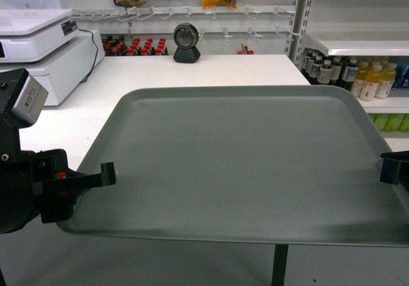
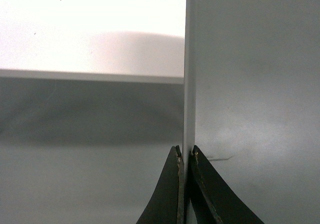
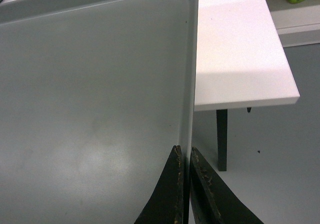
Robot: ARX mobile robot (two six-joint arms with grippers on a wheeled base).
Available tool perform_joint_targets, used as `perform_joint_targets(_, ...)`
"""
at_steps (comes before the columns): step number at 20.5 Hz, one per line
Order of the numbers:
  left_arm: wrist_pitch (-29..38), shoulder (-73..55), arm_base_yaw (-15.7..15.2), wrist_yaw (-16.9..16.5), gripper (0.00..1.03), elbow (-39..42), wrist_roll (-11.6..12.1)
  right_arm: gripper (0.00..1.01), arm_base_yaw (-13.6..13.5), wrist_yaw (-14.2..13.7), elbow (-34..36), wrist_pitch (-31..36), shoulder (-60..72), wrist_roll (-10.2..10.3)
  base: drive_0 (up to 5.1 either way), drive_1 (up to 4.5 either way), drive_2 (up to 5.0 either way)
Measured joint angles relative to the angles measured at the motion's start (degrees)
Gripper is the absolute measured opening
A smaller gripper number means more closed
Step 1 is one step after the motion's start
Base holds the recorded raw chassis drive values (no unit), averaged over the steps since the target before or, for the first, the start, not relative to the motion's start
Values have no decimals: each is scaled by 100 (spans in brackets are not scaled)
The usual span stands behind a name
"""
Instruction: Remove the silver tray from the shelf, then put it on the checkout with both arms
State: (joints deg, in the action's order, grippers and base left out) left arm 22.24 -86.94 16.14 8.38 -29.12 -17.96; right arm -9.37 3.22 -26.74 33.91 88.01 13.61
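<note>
Spanning the near part of the white checkout counter (image 1: 192,69), the silver tray (image 1: 249,158) hangs level above it with its front edge past the counter's edge — the left gripper (image 2: 185,156) clenched on its left rim, the right gripper (image 3: 184,156) pinching its right rim.

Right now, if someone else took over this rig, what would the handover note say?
Left gripper: shut on the left rim of the flat grey-green silver tray.
Right gripper: shut on the tray's right rim.
Tray: held roughly level in the air, off the shelf, its far part over the wide matte white checkout counter, its near part past the counter's front edge.
Done: tray taken off the glossy white shelf, which stands at the right.
Left: move the tray further over the counter, lower it, open both grippers.
</note>
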Motion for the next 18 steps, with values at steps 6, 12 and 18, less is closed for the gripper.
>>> perform_joint_targets(6,-7,-2,0,0,2,0,0,2,2,0,-2,0,2,0,7,431,-417)
perform_joint_targets(12,-31,-2,2,2,2,0,0,2,0,0,-2,-11,2,0,-7,417,-431)
perform_joint_targets(18,-17,-2,2,0,2,0,2,2,2,-2,-2,-11,2,0,-15,410,-439)
